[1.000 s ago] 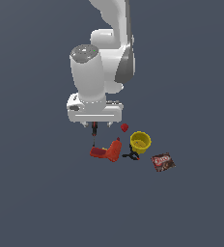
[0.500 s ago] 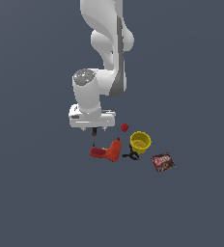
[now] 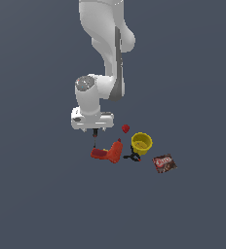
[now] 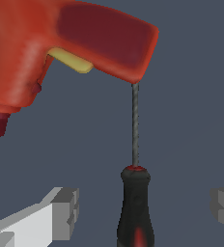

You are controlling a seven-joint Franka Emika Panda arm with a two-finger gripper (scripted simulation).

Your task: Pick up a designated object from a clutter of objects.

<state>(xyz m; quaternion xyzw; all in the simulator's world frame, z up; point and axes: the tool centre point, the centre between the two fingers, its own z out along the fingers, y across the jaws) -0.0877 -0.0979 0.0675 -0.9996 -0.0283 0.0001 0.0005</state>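
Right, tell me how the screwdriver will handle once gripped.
The screwdriver looks stiff: its shaft runs straight. The round handle may roll between the open fingers. Its tip seems to meet the drill, so lifting might nudge that.

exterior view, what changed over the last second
The arm swung and its tool came down over the screwdriver, whose handle now sits between the open fingers, not yet gripped. The red drill-shaped tool, fruit, yellow cup, clamp and packet stayed put.
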